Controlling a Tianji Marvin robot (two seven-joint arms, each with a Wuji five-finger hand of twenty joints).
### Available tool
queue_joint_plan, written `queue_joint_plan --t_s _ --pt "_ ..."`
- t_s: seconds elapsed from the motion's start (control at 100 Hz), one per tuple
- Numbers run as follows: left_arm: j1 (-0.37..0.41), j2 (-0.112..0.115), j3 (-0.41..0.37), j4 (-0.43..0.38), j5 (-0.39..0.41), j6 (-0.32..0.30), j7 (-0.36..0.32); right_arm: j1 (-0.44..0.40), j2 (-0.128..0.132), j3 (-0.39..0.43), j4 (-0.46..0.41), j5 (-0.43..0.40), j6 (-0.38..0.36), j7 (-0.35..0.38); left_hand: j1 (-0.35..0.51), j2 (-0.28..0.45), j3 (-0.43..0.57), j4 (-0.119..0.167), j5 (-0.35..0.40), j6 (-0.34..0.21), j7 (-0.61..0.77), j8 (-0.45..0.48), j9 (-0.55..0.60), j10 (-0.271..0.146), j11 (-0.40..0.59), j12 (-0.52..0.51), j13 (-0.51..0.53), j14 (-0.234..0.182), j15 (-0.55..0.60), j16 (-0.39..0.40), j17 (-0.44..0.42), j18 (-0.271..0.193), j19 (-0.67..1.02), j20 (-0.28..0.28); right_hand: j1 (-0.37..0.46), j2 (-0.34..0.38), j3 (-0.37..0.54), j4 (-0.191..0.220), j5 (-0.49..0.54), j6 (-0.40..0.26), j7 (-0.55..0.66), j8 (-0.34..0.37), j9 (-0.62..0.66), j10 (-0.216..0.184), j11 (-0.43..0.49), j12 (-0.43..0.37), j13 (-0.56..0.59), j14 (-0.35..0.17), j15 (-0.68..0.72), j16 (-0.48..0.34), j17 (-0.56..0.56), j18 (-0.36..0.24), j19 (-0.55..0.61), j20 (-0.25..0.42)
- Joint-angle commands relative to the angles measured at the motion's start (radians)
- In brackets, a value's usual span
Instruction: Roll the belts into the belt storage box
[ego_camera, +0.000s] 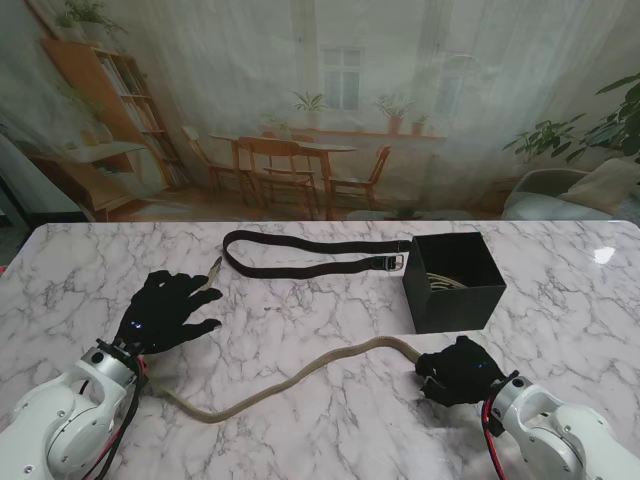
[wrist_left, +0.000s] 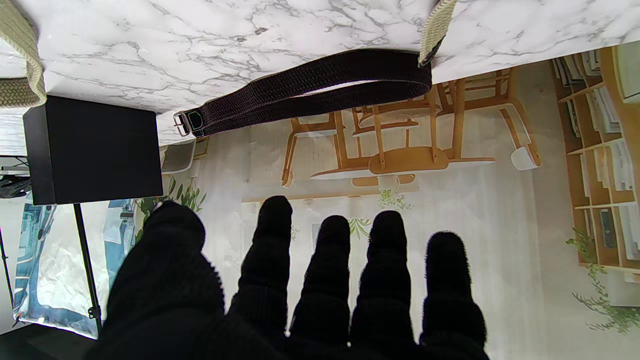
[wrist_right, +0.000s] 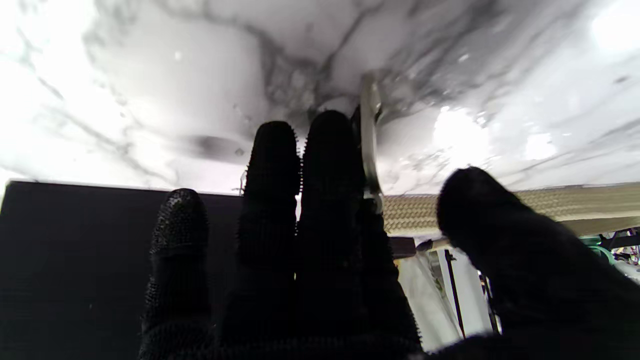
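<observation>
A beige woven belt (ego_camera: 300, 372) snakes across the near half of the marble table (ego_camera: 560, 250). Its buckle end (wrist_right: 369, 130) lies under my right hand (ego_camera: 460, 370), whose fingers (wrist_right: 330, 165) stretch over it while the thumb stands apart above the strap (wrist_right: 550, 202); nothing is clasped. The belt's other tip (ego_camera: 215, 265) shows just past my left hand (ego_camera: 165, 310), which rests open with spread fingers. A black belt (ego_camera: 310, 256) lies in a flat loop farther away. The black storage box (ego_camera: 455, 282) stands just beyond my right hand and holds a rolled beige belt (ego_camera: 440, 277).
The far table edge runs just behind the black belt (wrist_left: 310, 92). The box side (wrist_right: 75, 225) is close against my right hand's fingers.
</observation>
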Motion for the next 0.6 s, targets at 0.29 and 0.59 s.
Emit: queue_joint_plan --t_s 0.29,0.59 --pt "0.001 -0.002 0.002 0.0 -0.003 -0.001 -0.016 -0.076 0.014 0.067 -0.135 0.026 -0.002 0.219 0.03 0.047 -0.018 -0.015 -0.028 0.024 -0.012 0.003 -0.022 0.004 0.014 0.007 -0.003 0.007 0.014 0.006 -0.018 0.029 0.014 0.007 0.081 -0.089 0.275 0.149 -0.241 0.117 -0.14 0.096 -0.251 -0.058 -0.171 -0.146 -0.18 -0.093 -0.148 -0.102 -0.086 -0.012 -0.09 0.033" --pt "0.001 -0.002 0.001 -0.001 -0.005 0.001 -0.019 -0.091 0.023 0.075 -0.18 -0.048 0.021 0.293 0.034 0.046 -0.018 -0.015 -0.026 0.025 -0.012 0.003 -0.022 0.004 0.014 0.007 -0.003 0.008 0.015 0.006 -0.018 0.03 0.013 0.006 0.305 -0.07 0.276 0.112 -0.413 0.045 -0.203 0.193 -0.42 -0.199 -0.186 -0.183 -0.244 -0.148 -0.181 -0.139 -0.099 -0.052 -0.127 0.035"
